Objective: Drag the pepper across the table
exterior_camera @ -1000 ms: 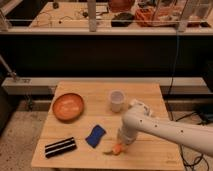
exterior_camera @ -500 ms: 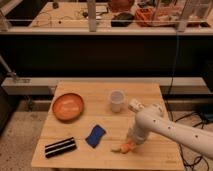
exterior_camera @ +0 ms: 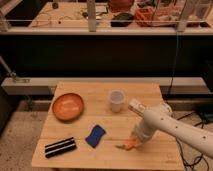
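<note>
You had six loose items on the table [exterior_camera: 145,95]: one pepper [exterior_camera: 129,145], one blue sponge [exterior_camera: 95,136], one orange bowl [exterior_camera: 68,106], one pale cup [exterior_camera: 116,100], one dark striped block [exterior_camera: 60,147], one white bottle-like item. One white arm [exterior_camera: 172,127] came in from the right side, reaching down and left.

The end effector [exterior_camera: 134,140] sat low over the front-centre planks, right at the pepper, whose orange body poked out below and left of it with the dark stem tip pointing left. Whether it was pinching the pepper or just pressing on it, you could not tell; the fingers were hidden.

The pepper lay near the front edge, right of the sponge and apart from it. The cup stood behind it, toward the middle. The bowl sat at the left, mid-depth. The striped block lay in the front-left corner, close to the edge.

Open room: bare planks across the front-right corner and the right side under the arm, plus a strip along the back edge behind the bowl and cup.
</note>
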